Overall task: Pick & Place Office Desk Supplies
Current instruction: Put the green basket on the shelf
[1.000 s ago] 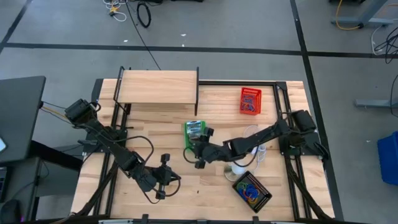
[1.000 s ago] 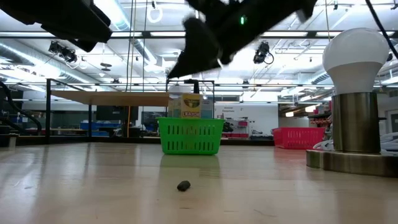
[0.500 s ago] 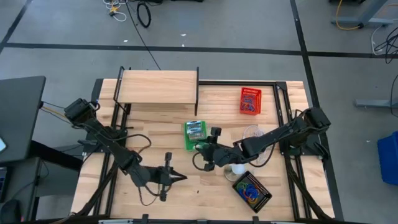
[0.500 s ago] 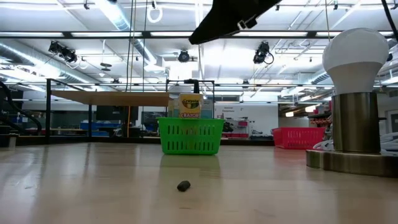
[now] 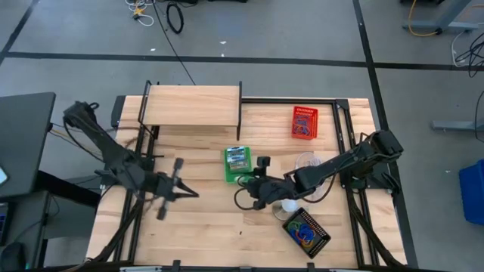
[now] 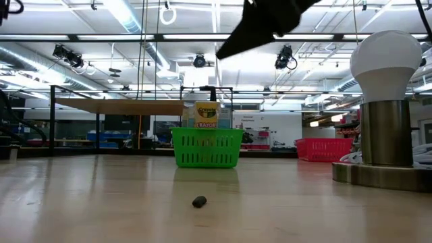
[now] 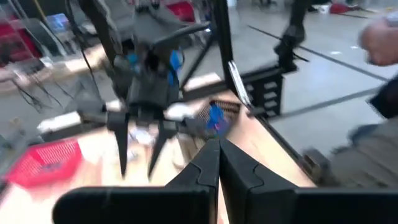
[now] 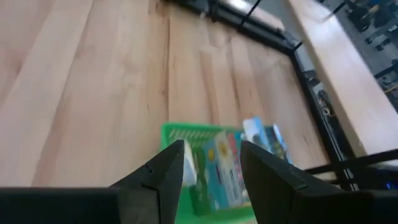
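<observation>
Our right gripper (image 5: 259, 181), fingers spread and empty, hovers beside the green basket (image 5: 237, 164) holding packets (image 8: 233, 163); we should centre before descending. Left gripper (image 5: 171, 185) closed, well apart.

"Crayola" legible on yellow-green box (image 6: 206, 115) standing in green basket (image 6: 206, 148), below right gripper (image 6: 237, 46). No other readable text.

Bright, even overhead lighting, ceiling strip lights (image 6: 128, 13) glaring in the low view, soft faint shadows on the table (image 5: 219, 234), heavy motion blur in the left wrist view.
</observation>
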Available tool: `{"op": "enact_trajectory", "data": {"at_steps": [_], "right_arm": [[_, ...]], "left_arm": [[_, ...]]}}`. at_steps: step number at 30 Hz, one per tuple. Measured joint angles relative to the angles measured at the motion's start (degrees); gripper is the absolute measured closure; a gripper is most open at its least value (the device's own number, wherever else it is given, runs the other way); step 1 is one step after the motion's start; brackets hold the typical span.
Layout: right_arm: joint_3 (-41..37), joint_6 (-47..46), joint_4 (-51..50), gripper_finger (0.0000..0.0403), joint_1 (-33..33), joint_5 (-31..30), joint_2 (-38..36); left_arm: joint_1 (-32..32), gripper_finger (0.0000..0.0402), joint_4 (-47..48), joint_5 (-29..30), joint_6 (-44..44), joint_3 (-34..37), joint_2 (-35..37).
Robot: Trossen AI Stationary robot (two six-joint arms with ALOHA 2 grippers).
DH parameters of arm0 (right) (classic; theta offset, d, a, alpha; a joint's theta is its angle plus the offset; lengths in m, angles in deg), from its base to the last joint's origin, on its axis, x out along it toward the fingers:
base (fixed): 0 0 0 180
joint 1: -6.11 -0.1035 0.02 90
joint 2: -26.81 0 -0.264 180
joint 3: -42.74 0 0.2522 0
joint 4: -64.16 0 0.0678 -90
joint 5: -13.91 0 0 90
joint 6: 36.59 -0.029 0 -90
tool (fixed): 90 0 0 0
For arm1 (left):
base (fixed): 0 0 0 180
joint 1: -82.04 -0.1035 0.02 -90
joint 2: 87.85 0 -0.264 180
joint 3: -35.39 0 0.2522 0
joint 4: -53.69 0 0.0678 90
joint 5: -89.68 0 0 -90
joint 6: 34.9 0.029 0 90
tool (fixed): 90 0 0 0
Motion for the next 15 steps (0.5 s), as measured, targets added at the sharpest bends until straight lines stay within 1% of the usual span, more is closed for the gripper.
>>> {"op": "enact_trajectory", "data": {"at_steps": [3,5,7,10,13,15], "right_arm": [[0.00,0.01,-4.25,0.0238,0.21,1.79,0.00],[0.00,-0.02,-7.81,0.0238,0.87,5.38,0.00],[0.00,-0.37,-11.08,0.0238,2.41,10.57,0.00],[0.00,-0.63,-14.33,0.0238,5.38,17.31,0.00],[0.00,0.24,-15.73,0.0238,8.66,22.65,0.00],[0.00,1.10,-16.15,0.0238,10.73,26.03,0.00]], "left_arm": [[0.04,0.0392,8.23,-0.96,-5.19,0.53,4.49],[0.07,0.0392,9.21,-1.02,-7.00,3.06,6.56],[0.07,0.0392,9.42,-1.02,-8.18,6.45,8.14],[-0.40,0.0392,6.53,-0.75,-9.66,12.04,9.35],[-1.10,0.0392,1.12,0.03,-10.13,16.99,9.80],[-1.14,0.0392,-0.49,0.77,-10.29,19.47,10.52]]}}
